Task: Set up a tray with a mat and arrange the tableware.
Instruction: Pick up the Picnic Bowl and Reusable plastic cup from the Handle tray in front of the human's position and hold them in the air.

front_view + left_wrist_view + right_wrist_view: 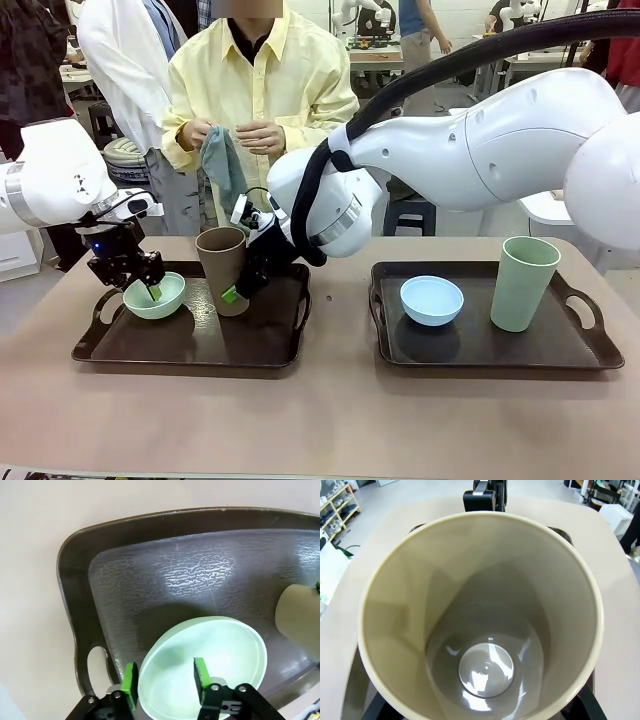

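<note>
Left pincer (pixel 153 291) is seen partly closed astride the rim of the mint bowl (pixel 172 298), one pad outside, one inside; whether the wall is clamped cannot be told. The bowl is set at the left end of the dark tray (pixel 200 345) towards the tabletop's (pixel 320 420) left edge. The right pincer (pixel 236 290) is closed on the tan cup (pixel 221 262), which is stood on the same tray. Towards the right edge, the blue bowl (pixel 432 300) and sage cup (pixel 524 283) are carried by a second tray (pixel 480 350).

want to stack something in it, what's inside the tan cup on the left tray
Nothing: the tan cup is empty, glossy and pale inside down to its bare bottom. The tray under its base is covered by the cup itself.
</note>
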You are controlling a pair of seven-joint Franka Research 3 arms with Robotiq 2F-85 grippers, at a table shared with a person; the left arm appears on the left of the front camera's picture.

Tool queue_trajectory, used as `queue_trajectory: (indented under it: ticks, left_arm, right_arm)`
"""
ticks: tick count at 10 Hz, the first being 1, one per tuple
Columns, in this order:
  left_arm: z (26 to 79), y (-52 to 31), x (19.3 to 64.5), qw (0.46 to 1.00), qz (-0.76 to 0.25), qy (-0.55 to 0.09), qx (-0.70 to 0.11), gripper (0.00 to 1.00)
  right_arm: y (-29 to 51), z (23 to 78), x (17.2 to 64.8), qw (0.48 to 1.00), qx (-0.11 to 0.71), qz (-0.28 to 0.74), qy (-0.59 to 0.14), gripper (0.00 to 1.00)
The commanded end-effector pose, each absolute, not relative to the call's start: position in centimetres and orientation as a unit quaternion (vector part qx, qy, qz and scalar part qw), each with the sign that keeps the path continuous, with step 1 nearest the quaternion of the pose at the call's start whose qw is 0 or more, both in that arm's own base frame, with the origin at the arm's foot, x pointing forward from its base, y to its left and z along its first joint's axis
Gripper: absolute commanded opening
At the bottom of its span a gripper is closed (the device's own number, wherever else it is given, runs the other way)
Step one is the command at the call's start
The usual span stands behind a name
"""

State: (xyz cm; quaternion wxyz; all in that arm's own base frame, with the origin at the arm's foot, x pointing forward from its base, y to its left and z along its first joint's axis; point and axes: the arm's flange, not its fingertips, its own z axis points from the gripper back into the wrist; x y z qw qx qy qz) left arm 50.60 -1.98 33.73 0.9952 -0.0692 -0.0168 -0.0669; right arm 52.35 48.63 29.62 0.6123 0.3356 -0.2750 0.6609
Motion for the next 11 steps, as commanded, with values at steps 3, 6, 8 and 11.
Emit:
queue_trajectory:
  ticks: [3, 6, 8, 11]
  left_arm:
    - [34.3, -1.8, 50.6, 0.995, -0.053, -0.018, -0.079, 0.0]
    - [34.5, -1.8, 50.5, 0.995, -0.051, -0.014, -0.08, 0.0]
    - [34.7, -1.7, 50.4, 0.996, -0.051, -0.011, -0.078, 0.0]
    - [37.0, -1.5, 49.3, 0.994, -0.054, 0.004, -0.099, 0.0]
  right_arm:
    - [48.8, 29.5, 52.3, 0.605, 0.332, 0.666, -0.282, 0.0]
    - [48.7, 29.5, 52.3, 0.611, 0.328, 0.663, -0.281, 0.0]
    - [48.7, 29.5, 52.3, 0.613, 0.325, 0.663, -0.281, 0.0]
    - [47.4, 32.6, 51.6, 0.619, 0.329, 0.651, -0.291, 0.0]
